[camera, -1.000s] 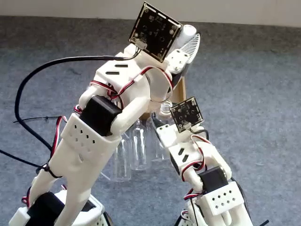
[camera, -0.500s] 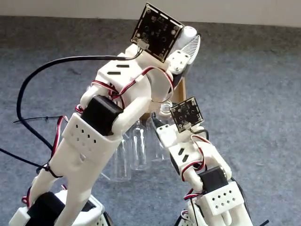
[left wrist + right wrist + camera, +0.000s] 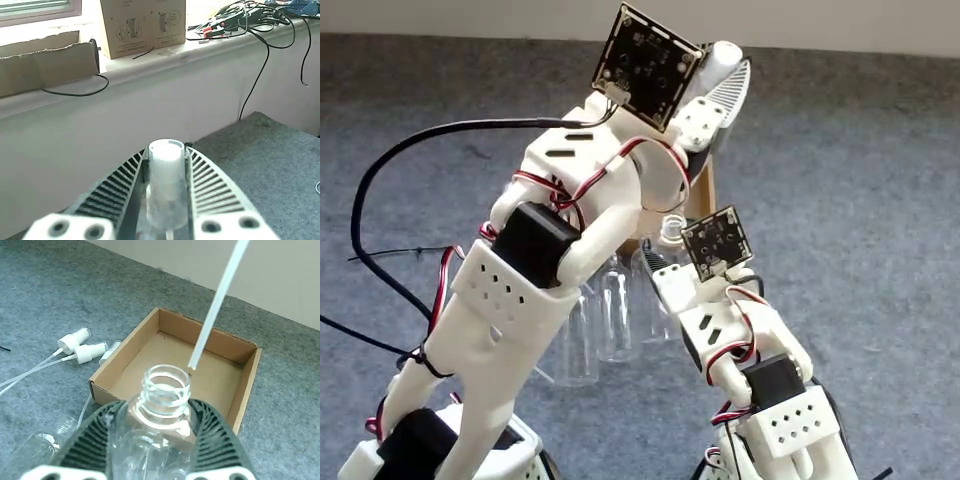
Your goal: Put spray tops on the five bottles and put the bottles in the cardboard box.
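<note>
The left gripper (image 3: 166, 150) is closed around a white top (image 3: 166, 185), with its ribbed fingers pressed against both sides of the cap, and it is held high above the carpet (image 3: 60, 290). The top's tube (image 3: 215, 305) hangs down from it on a slant. The right gripper (image 3: 159, 405) sits lower and is clamped on the shoulder of a clear bottle (image 3: 164, 385), which stands upright with its open neck facing up. What matters here is the tube tip against that neck. In the right wrist view the tip lies at the far edge of the rim, on the box side and off centre. Whether it is just above the rim or already touching it is hard to tell from this angle. I judge that the tube's long axis needs to come closer to upright, and its tip nearer the middle of the mouth, before the top can go down. The left arm carries the part that must move, while the right only steadies the bottle. The box (image 3: 160, 352) lies just behind the bottle with no bottles in it. Spare tops (image 3: 80, 347) lie on the carpet beside the box, and other bottles (image 3: 610, 310) lie uncapped between the arms.
</note>
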